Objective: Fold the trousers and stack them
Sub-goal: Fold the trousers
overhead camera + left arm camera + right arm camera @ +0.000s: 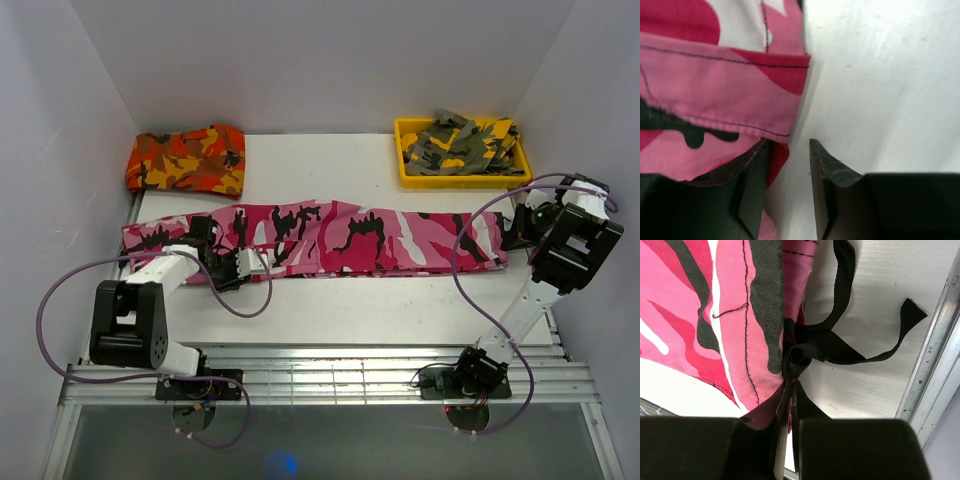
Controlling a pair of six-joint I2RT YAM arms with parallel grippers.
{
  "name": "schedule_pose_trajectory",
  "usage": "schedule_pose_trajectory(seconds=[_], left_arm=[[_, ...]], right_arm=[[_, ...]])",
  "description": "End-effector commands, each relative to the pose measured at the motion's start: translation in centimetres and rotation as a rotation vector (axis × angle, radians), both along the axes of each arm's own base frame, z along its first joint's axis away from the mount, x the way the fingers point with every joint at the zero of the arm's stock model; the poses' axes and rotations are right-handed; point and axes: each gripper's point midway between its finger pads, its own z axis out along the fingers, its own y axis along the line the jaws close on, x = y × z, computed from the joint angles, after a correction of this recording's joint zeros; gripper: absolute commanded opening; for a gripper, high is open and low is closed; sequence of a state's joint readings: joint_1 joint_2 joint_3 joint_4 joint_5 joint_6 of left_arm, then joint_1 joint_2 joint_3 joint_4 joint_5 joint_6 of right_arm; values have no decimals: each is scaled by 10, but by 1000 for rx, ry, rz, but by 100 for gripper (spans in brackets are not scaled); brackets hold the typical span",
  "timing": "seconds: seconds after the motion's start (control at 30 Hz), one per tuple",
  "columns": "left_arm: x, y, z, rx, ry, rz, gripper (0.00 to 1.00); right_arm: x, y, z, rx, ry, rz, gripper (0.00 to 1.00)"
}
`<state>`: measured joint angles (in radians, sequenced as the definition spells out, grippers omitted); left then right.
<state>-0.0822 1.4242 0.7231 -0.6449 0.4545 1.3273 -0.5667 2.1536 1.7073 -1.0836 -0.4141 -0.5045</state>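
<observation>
The pink, magenta, white and black camouflage trousers (350, 238) lie stretched in a long strip across the table from left to right. My left gripper (245, 265) is at their near edge toward the left end. In the left wrist view the gripper (788, 145) is open, its left finger touches the stitched fabric edge (715, 90), and its right finger is over bare table. My right gripper (520, 235) is at the strip's right end. In the right wrist view it (791, 382) is shut on the trousers' edge (730, 315), right by a knotted black strap (840, 347).
Folded orange-red camouflage trousers (187, 158) lie at the back left. A yellow tray (405, 170) at the back right holds olive-grey camouflage trousers (465, 145). A metal rail (935, 340) runs along the table's right edge, close to my right gripper. Walls enclose three sides.
</observation>
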Motion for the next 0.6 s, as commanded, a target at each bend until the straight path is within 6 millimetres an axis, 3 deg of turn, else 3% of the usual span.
schedule_pose_trajectory(seconds=[0.0,0.07,0.1,0.2,0.23,0.3,0.33,0.47,0.57], left_arm=[[35,0,27,-49,-51,207,50],[38,0,58,-129,-45,280,51],[52,2,89,-194,-74,361,51],[63,45,149,-320,-86,605,53],[57,55,146,-338,7,723,53],[54,106,141,-291,37,959,54],[51,122,133,-282,102,1077,54],[15,209,102,-248,227,1516,51],[-3,238,91,-361,308,1671,51]], right_arm=[[14,-30,11,-54,-65,-42,8],[14,-30,11,-53,-63,-42,8],[14,-30,10,-54,-62,-41,8],[14,-33,8,-64,-57,-40,8],[14,-34,8,-65,-58,-40,8],[13,-35,7,-70,-52,-38,8],[13,-35,7,-71,-51,-35,8],[13,-42,7,-100,-39,-29,8],[12,-46,3,-121,-28,-21,8]])
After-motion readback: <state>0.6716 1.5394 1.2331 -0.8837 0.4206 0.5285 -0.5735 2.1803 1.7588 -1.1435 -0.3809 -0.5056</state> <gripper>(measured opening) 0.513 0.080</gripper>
